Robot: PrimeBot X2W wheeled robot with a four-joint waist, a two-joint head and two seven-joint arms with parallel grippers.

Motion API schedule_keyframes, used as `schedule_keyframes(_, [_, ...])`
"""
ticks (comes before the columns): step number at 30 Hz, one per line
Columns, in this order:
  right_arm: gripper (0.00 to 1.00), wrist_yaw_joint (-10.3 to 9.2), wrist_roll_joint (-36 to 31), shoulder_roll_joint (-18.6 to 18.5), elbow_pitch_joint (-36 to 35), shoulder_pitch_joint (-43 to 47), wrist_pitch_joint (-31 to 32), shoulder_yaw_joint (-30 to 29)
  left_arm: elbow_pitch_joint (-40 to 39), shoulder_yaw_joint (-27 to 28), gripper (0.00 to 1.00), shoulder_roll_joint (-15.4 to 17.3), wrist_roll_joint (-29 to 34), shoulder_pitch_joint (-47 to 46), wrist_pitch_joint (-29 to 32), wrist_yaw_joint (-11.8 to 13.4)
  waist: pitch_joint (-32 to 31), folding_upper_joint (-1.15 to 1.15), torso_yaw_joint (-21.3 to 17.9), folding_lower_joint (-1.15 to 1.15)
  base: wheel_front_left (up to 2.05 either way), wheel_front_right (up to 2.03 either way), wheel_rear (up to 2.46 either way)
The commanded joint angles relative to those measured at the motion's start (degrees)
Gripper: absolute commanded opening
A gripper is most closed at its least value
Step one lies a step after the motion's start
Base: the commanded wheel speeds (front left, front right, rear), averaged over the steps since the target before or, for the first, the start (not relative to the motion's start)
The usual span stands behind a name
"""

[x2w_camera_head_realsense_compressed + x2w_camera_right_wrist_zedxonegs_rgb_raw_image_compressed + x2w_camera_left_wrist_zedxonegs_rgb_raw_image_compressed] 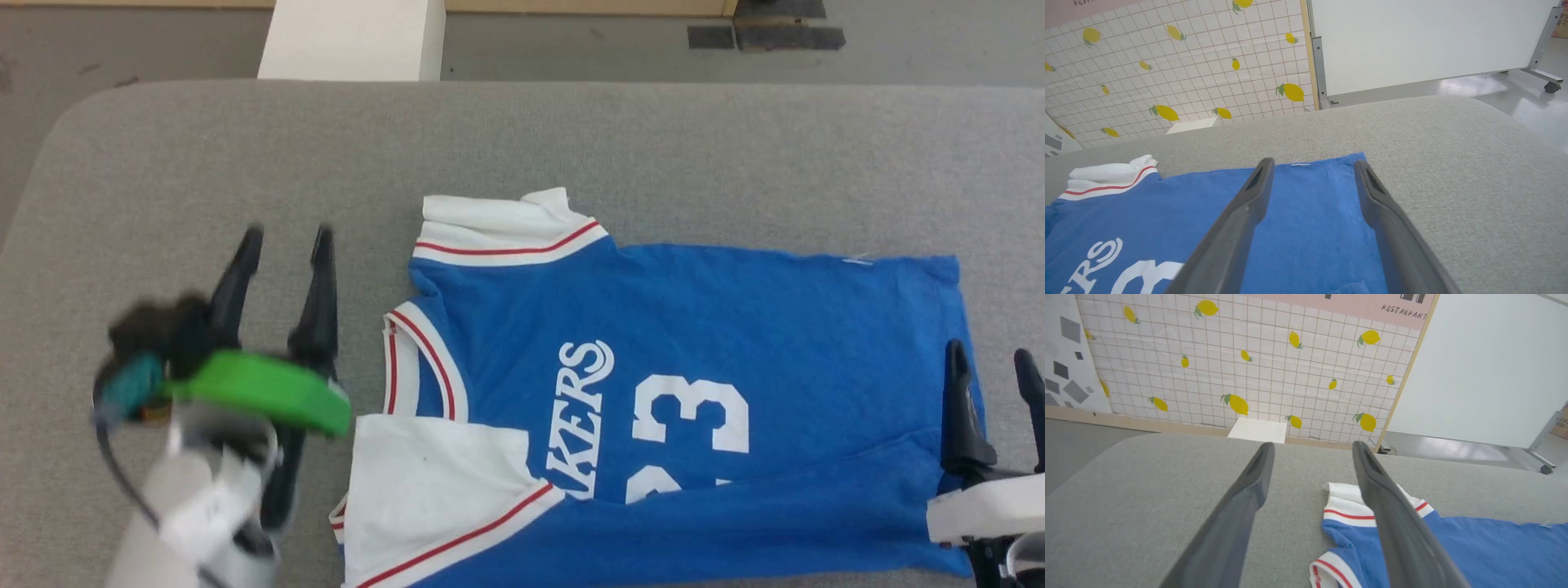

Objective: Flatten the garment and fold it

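Note:
The garment (735, 327) is a royal-blue jersey with white sleeves, red-and-white trim, white lettering and the number 23. It lies spread on the grey table (245, 139), collar to the left, hem to the right, and its near edge is folded up over the lower part of the number. My left gripper (286, 241) hovers open over bare cloth left of the collar; in the left wrist view the garment (1494, 547) sits to the right of it (1312, 447). My right gripper (992, 359) stands open above the hem; the blue fabric (1310, 228) shows between its fingers (1312, 163).
A white block (353, 39) stands on the floor past the table's far edge. Grey floor runs beyond the table. A lemon-patterned tile wall (1249, 363) and a white panel on wheels (1425, 36) lie behind. The table's left corner is rounded.

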Motion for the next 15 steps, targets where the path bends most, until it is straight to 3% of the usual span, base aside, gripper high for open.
schedule_keyframes(1, [1.0, -0.08, 0.4, 0.0, -0.1, -1.5, -0.4, 0.1, 0.5, -0.9, 1.0, 2.0, -0.1, -4.5, 4.3, -1.4, 2.5, 0.0, -0.2, 0.0, 0.0, 0.0, 0.0])
schedule_keyframes(5, [1.0, -0.08, 0.7, 0.0, -0.2, -3.1, -0.6, 0.4, 3.0, -2.5, 1.0, 4.4, -2.6, -14.6, 14.9, -3.5, 5.7, 0.0, -0.4, 0.0, 0.0, 0.0, 0.0])
schedule_keyframes(15, [1.0, -0.08, 1.4, 0.0, 0.7, -7.6, -1.2, 2.5, 14.1, -7.6, 1.0, 5.6, -10.4, -33.3, 38.3, -5.4, 13.6, 0.0, -2.4, 0.0, 0.0, 0.0, 0.0])
